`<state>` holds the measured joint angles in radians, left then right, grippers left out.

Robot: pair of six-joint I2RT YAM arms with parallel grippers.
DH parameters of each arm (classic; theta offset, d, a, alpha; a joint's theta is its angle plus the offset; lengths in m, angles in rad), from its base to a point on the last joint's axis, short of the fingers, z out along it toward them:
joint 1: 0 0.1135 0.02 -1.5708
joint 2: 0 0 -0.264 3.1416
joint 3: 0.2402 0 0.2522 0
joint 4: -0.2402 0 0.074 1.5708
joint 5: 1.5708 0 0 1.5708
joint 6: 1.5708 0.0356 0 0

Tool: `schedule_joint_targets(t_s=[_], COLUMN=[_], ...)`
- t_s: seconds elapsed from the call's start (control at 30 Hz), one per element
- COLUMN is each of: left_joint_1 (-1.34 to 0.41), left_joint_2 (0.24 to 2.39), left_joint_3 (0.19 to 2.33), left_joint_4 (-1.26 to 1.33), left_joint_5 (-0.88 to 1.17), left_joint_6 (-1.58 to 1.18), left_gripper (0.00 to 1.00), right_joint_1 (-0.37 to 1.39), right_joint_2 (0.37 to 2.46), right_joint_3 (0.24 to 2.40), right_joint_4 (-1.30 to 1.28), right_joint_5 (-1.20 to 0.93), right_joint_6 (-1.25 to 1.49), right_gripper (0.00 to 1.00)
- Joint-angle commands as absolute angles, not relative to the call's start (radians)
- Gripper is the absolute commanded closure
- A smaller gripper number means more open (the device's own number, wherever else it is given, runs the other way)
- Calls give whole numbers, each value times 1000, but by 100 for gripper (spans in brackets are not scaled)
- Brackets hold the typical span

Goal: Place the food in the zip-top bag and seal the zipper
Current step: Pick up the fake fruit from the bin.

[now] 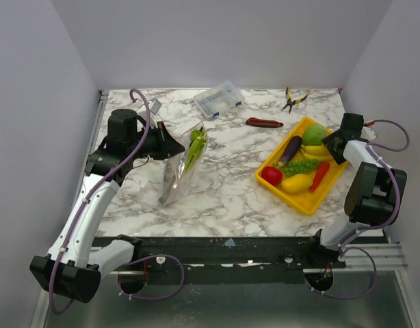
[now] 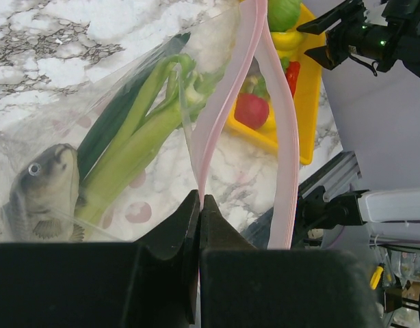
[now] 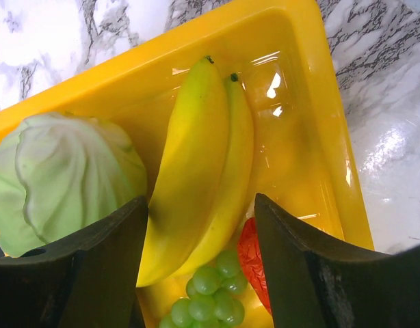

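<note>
The zip-top bag [image 1: 177, 174] lies on the marble table, its mouth held up and gaping. My left gripper [image 1: 172, 145] [image 2: 200, 201] is shut on one side of the pink zipper [image 2: 227, 89]. The other strip hangs free to the right. Inside the bag are a green celery stalk [image 2: 138, 137] [image 1: 195, 147] and a toy fish [image 2: 42, 195]. My right gripper [image 1: 331, 145] [image 3: 200, 225] stands open over the yellow tray [image 1: 302, 201] [image 3: 312, 102], its fingers either side of a yellow banana [image 3: 203, 157]. A green cabbage [image 3: 59, 171], grapes [image 3: 210, 294], a tomato [image 1: 271, 175] and an eggplant [image 1: 290, 149] lie around it.
A rigid clear compartment box [image 1: 219, 100] sits at the back centre, with pliers [image 1: 291, 100] to its right. A dark red tool [image 1: 264, 123] lies just behind the tray. White walls close in the table on three sides.
</note>
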<state>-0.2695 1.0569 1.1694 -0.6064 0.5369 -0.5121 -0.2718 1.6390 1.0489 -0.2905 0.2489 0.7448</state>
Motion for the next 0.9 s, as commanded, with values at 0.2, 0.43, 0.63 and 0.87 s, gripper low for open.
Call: schedule_joint_targets(t_s=[0.2, 0.43, 0.63, 0.87], left_joint_1=[-268, -268, -268, -268], left_joint_2=[1048, 1051, 1048, 1045], left_joint_3=[1158, 1158, 1157, 1155], left_joint_4=[-589, -588, -586, -586], left_joint_5=[566, 568, 568, 570], left_joint_6=[-491, -492, -492, -493], left_gripper=[100, 100, 100, 100], right_joint_1=[-293, -293, -293, -292], right_joint_2=[1702, 1670, 1643, 1564], right_joint_3=[1102, 1086, 1087, 1082], right_joint_4=[-293, -290, -309, -327], right_joint_5=[196, 195, 166, 121], right_joint_6=[739, 710, 704, 702], right_gripper=[40, 54, 66, 75])
